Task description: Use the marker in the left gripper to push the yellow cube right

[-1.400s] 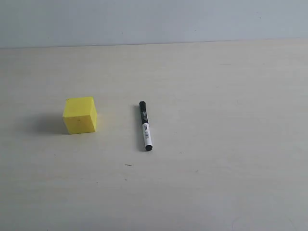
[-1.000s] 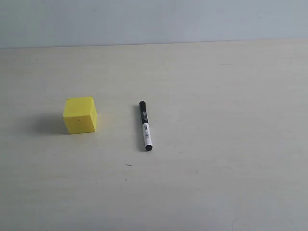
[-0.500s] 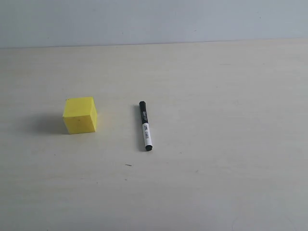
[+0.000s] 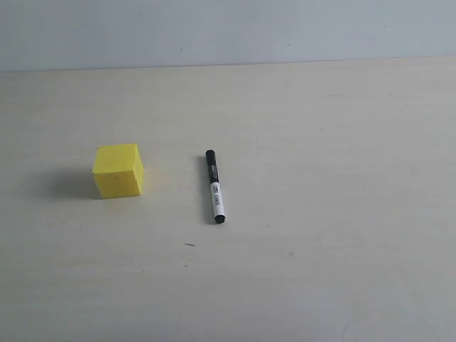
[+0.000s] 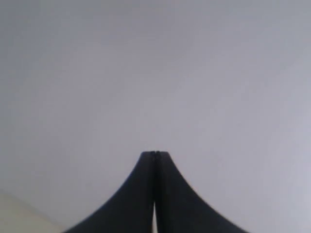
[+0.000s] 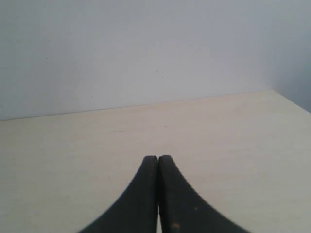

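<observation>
- Only the exterior view shows the yellow cube [image 4: 118, 170] and the marker [image 4: 214, 187], both resting on the pale table [image 4: 342, 214].
- The left wrist view shows the left hand [image 5: 155, 154] alone. Its two dark fingers are pressed together at the tips, pinching nothing, against a plain grey wall [image 5: 146, 73].
- The right wrist view shows the right hand [image 6: 158, 158], likewise pressed together and holding nothing. It hangs over a bare stretch of table that runs back to the wall.
- Neither wrist view takes in the cube or the marker.
- The marker lies flat near the middle of the table, to the right of the cube and apart from it. Its long black part is at the far end, then a white barrel with small print, then a short black near end.
- The cube is bright yellow, matte and plain-faced. It sits on the left part of the table and casts a soft shadow to its left.
</observation>
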Robot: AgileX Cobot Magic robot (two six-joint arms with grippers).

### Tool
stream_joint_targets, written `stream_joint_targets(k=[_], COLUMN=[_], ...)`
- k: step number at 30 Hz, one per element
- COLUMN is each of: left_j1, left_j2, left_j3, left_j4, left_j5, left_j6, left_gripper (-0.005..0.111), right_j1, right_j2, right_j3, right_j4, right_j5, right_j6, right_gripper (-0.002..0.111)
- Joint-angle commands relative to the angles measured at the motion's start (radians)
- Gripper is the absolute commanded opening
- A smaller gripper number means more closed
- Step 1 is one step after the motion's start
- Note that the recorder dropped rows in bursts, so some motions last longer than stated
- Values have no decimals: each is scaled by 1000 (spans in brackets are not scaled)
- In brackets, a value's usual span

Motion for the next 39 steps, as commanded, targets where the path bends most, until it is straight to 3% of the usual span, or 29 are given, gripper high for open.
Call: stream_joint_targets(k=[1, 5, 9, 14, 17, 20, 25, 29, 34, 39], left_j1=[3, 3, 1, -34, -129, -268, -481, -599, -687, -698], left_j2=[38, 241, 557, 955, 1162, 1313, 1521, 1694, 1893, 2021], left_j3=[-88, -347, -580, -755, -816, -887, -1068, -1279, -1504, -1607], left_j4=[-7, 29, 185, 215, 195, 166, 157, 150, 118, -20], left_j5=[-210, -42, 145, 545, 678, 747, 860, 1107, 1383, 1380], left_j6=[-64, -45, -56, -56, 54, 120, 106, 64, 32, 30], left_gripper=[0, 0, 0, 0, 0, 0, 0, 0, 0, 0], right_j1=[-8, -8, -8, -8, -8, -8, -8, -8, -8, -8], right_j2=[-6, -6, -6, -6, -6, -6, -6, -6, -6, -6], right_j3=[4, 4, 4, 4, 4, 4, 4, 4, 4, 4], right_j4=[0, 0, 0, 0, 0, 0, 0, 0, 0, 0], right_j5=[-5, -5, -5, -5, -5, -5, -5, -5, -5, -5], right_j6=[0, 0, 0, 0, 0, 0, 0, 0, 0, 0], right_gripper=[0, 0, 0, 0, 0, 0, 0, 0, 0, 0])
